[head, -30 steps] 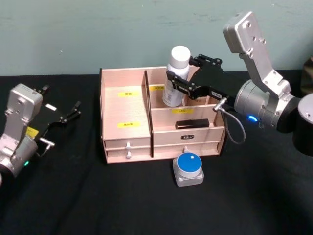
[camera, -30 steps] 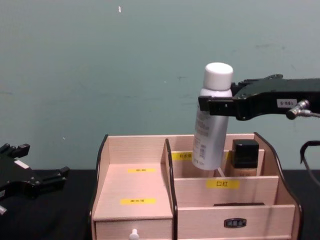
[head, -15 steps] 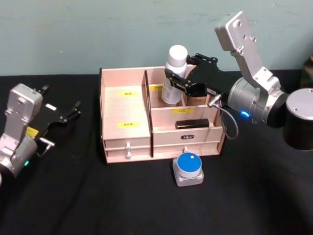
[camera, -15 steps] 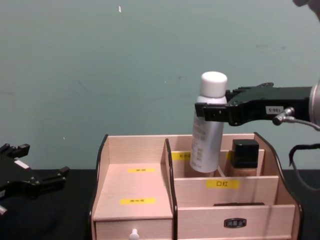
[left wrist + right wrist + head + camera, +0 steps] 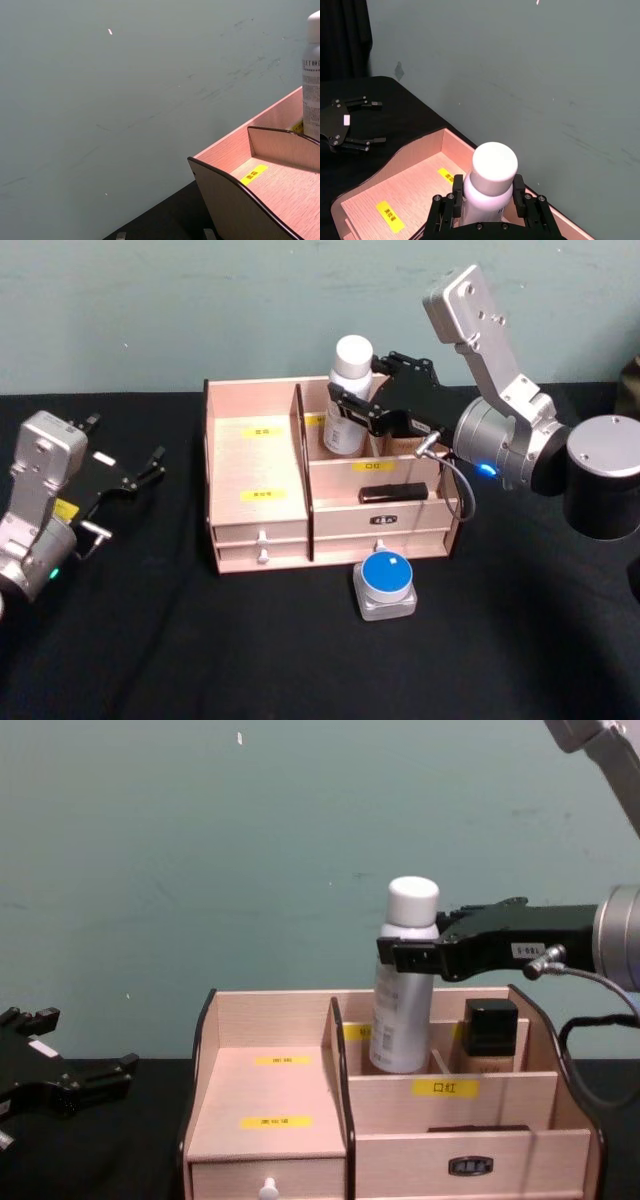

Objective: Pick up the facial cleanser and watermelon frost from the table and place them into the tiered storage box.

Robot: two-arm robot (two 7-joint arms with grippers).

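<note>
Fingers (image 5: pixel 519 192) of the right gripper (image 5: pixel 352 405) are clamped on the neck of the white-capped bottle (image 5: pixel 353 355), one on each side just under the cap, while those of the left gripper (image 5: pixel 150 465) stand spread with nothing between them.

Nearest the front edge of the black tabletop (image 5: pixel 200 660), the blue-lidded jar (image 5: pixel 385 585) sits on the cloth just in front of the right-hand drawers of the tiered storage box (image 5: pixel 255 465), close to them but apart. The left gripper rests low by the tabletop's left edge, well apart from the box.

Farther back, the box sits near the tabletop's rear edge, its small drawers along the front. A black stick (image 5: pixel 393 492) lies flat in the low tier on the right. Behind that, the bottle's base is down inside the rear compartment just right of the tall divider, the bottle leaning a little to the right (whether it touches the compartment floor cannot be told). The right arm reaches in from the right, level with the bottle's neck. A dark-capped square bottle (image 5: pixel 490 1035) stands upright in the next rear compartment to the right. A teal wall (image 5: pixel 200 870) closes the scene behind.
</note>
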